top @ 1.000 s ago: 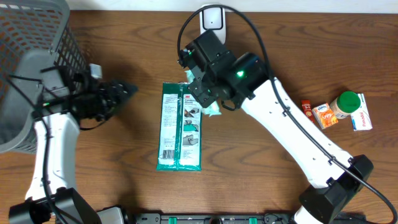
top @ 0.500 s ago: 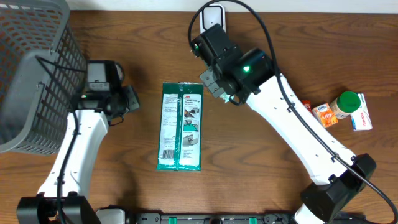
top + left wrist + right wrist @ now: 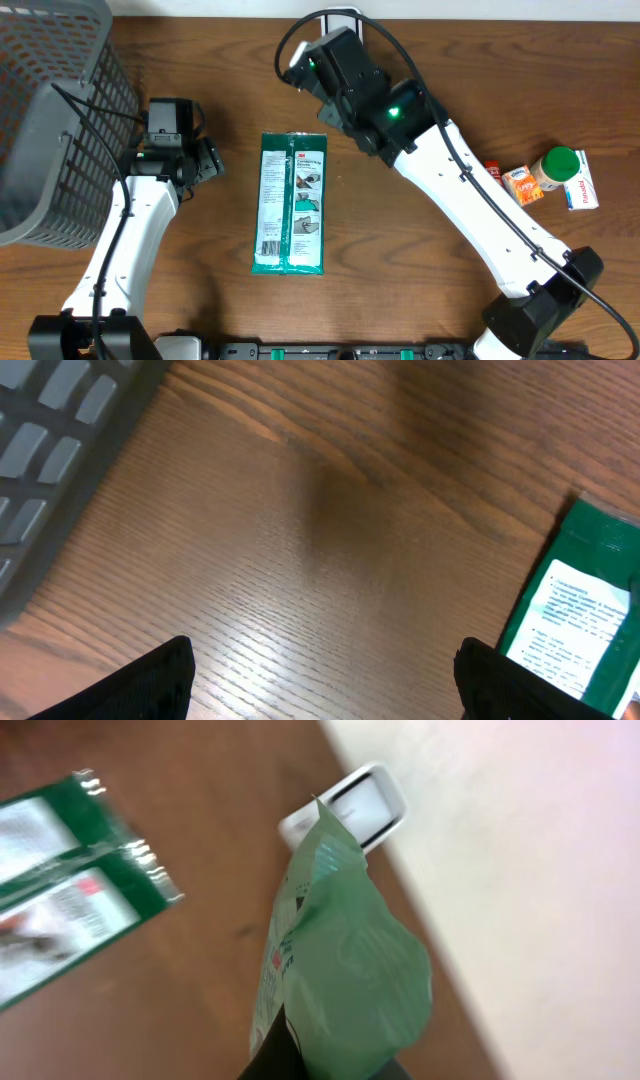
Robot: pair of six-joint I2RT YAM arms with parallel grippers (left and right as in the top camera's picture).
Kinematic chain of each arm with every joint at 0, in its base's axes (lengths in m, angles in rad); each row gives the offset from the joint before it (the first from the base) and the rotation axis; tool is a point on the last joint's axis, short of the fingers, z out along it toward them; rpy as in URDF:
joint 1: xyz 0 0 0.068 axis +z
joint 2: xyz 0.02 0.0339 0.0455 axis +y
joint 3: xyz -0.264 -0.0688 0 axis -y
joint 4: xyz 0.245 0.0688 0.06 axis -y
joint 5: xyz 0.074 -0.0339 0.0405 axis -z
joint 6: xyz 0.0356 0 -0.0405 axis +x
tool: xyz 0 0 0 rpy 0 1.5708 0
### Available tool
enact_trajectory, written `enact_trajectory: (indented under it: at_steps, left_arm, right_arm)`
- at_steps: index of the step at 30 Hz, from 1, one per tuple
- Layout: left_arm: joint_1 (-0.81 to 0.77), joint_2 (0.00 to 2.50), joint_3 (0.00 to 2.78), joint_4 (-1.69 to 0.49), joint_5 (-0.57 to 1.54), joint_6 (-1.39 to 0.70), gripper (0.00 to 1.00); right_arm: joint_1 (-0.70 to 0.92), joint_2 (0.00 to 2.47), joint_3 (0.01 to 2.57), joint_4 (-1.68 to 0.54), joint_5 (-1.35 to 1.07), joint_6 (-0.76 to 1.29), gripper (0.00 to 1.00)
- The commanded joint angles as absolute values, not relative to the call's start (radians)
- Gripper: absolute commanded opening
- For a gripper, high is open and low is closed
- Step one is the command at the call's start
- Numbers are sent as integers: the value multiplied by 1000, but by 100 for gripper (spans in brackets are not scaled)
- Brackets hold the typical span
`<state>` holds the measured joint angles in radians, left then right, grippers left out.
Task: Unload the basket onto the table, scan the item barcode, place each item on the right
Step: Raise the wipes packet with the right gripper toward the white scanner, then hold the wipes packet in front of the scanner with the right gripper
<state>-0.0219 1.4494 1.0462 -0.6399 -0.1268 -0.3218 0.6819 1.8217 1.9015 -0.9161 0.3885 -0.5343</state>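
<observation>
A light green pouch (image 3: 345,960) stands upright in my right gripper (image 3: 320,1055), which is shut on its lower edge. Just past the pouch's tip sits the white barcode scanner (image 3: 345,810), at the table's far edge (image 3: 340,20). From above, the right gripper (image 3: 305,68) hangs just in front of the scanner and hides the pouch. A flat dark green package (image 3: 292,203) lies mid-table. My left gripper (image 3: 205,160) hovers to its left, open and empty. In the left wrist view, the open left gripper (image 3: 325,685) is over bare wood with the package (image 3: 585,620) at the right.
A grey mesh basket (image 3: 50,110) fills the far left. At the right stand a green-capped bottle (image 3: 555,167), a small orange box (image 3: 520,186) and a white box (image 3: 582,188). Beyond the scanner runs a pale wall (image 3: 540,870).
My right arm has carried the pouch from beside the dark green package up toward the scanner. The left arm has moved only a little and its gripper now points down at bare wood.
</observation>
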Motion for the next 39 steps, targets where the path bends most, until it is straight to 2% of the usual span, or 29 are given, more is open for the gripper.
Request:
enact_trajectory:
  at_steps: [1, 9, 13, 20, 22, 28, 31, 34, 39]
  left_arm:
    - [-24, 1435, 1071, -644, -150, -327, 85]
    - [-24, 1435, 1071, -644, -150, -327, 85]
    - [-24, 1435, 1071, -644, -150, -327, 85]
    - [-24, 1435, 1071, -644, -150, -327, 85]
    - [-24, 1435, 1071, -644, -150, -327, 85]
    - [-24, 1435, 1071, -644, -150, -327, 85]
    - [-24, 1435, 1071, -644, -150, -327, 85]
    - [-24, 1435, 1071, -644, -150, -327, 85]
    - [-24, 1435, 1071, -644, -150, -327, 85]
  right_arm:
    - [688, 1819, 1902, -833, 514, -781, 1]
    - [688, 1819, 1902, -609, 579, -1209, 1]
    - [685, 1821, 1902, -474, 579, -1334, 1]
    - [656, 1935, 1902, -175, 677, -1558, 1]
    - [632, 2016, 1902, -16, 706, -1644, 1]
    - [577, 2196, 1902, 324, 672, -1673, 1]
    - [562, 2275, 1903, 419, 627, -1660, 1]
    - [553, 2336, 1903, 432, 569, -1624, 1]
    - [530, 2414, 1936, 407, 540, -1385, 1]
